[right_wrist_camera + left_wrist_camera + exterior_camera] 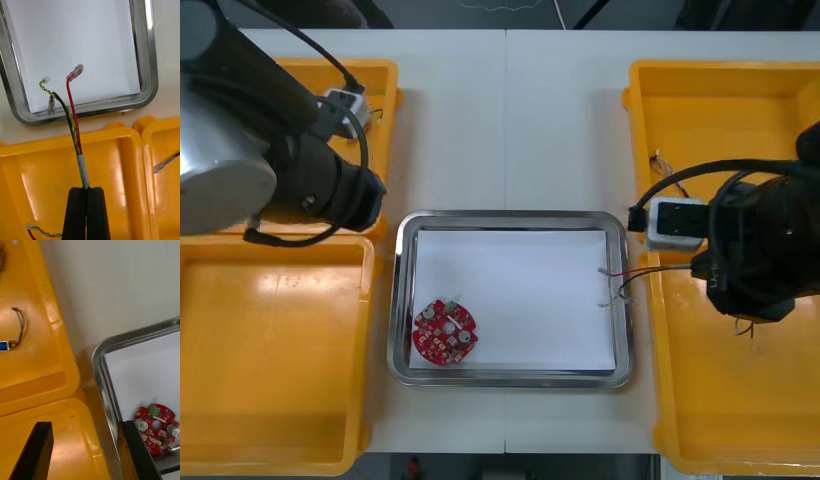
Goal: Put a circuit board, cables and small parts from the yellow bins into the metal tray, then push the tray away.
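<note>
My right gripper (86,189) is shut on a red and yellow cable (74,123), pinching its white-taped end above the near right yellow bin (112,161). The cable's loose ends (615,285) reach over the right rim of the metal tray (510,218), which is white inside. A round red circuit board (445,333) lies in the tray's near left corner and is also seen beside one finger of the left gripper as the circuit board (155,427). My left gripper (84,446) hangs open with nothing in it over the seam between the two left bins, next to the tray's left rim (99,363).
The far left bin (33,363) holds a small blue part with a black wire (15,330). In the right bins lie another red and yellow cable (41,230) and a twisted cable (165,163). The left arm (300,170) hangs over the left bins.
</note>
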Controlling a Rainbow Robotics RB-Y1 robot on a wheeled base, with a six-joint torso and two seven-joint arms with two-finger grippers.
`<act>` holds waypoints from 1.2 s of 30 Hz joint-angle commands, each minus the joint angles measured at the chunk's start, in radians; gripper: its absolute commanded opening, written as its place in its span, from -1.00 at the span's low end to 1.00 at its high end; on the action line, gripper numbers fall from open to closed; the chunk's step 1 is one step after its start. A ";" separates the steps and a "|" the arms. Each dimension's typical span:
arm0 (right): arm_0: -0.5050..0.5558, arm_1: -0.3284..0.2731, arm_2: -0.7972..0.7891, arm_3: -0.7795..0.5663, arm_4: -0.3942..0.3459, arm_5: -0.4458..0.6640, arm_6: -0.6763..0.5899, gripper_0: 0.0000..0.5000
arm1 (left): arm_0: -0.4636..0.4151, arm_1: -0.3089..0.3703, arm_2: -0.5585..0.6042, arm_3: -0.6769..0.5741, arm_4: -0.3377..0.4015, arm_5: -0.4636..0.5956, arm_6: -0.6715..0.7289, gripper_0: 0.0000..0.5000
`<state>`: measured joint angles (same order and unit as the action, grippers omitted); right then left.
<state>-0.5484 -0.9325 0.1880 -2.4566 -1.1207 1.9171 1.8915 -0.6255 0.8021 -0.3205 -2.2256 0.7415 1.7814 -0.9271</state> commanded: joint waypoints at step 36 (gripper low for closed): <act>-0.163 0.258 0.729 0.341 0.438 -0.348 0.072 -1.00 | -0.204 -0.087 0.057 0.827 -0.054 -0.257 0.445 1.00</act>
<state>-0.6855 -0.7007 0.8695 -2.1307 -0.7036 1.6035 1.9108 -0.7650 0.7279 -0.2367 -1.4144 0.7020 1.5630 -0.5639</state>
